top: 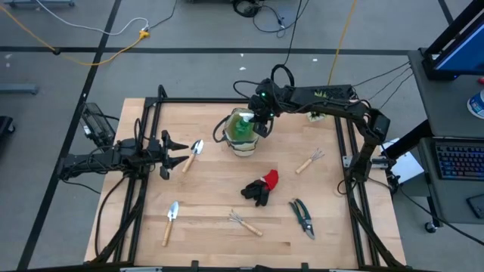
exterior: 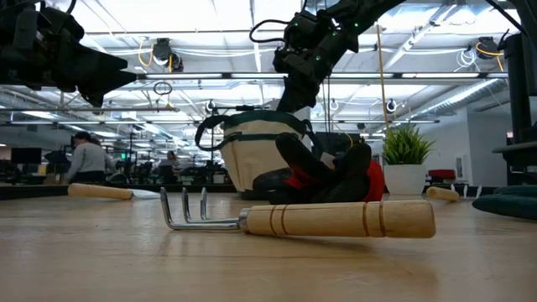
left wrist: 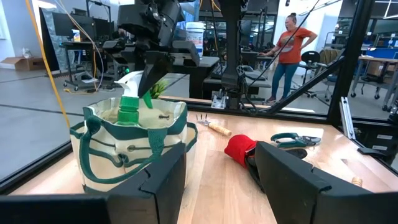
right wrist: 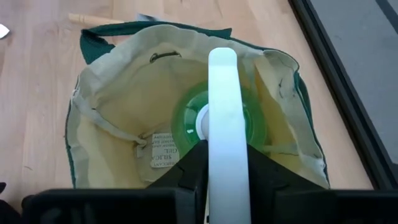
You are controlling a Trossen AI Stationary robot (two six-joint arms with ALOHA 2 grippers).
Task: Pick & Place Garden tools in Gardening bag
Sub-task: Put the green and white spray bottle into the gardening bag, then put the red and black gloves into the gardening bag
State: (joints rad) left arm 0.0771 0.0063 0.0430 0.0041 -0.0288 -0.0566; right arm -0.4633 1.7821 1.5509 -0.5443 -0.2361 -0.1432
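Observation:
The beige gardening bag (top: pixel 229 130) with green trim stands on its base at the table's far middle. The green spray bottle (right wrist: pixel 186 118) with a white head stands upright inside it. My right gripper (top: pixel 261 121) reaches slanting down over the bag's mouth and is shut on the bottle's head. My left gripper (top: pixel 178 151) waits open at the table's left, level, with nothing between its fingers (left wrist: pixel 155 186). Two trowels (top: pixel 194 153) (top: pixel 171 221), two rakes (top: pixel 309 160) (top: pixel 246 223), the red-black glove (top: pixel 262 187) and the shears (top: pixel 302 217) lie flat on the table. My right gripper pinches the bottle's white spray head (right wrist: pixel 227 118) between its two fingers, one on each long side. The fingers (right wrist: pixel 186 165) come slanting down from the table's far right and lie along the head. The bottle hangs upright inside the bag; its base is hidden by the bag.
A small potted plant (top: pixel 314 115) sits at the far right behind my right arm. Black frame rails (top: pixel 352 181) run along the table's left and right sides. People stand in the room beyond the table (left wrist: pixel 289 50).

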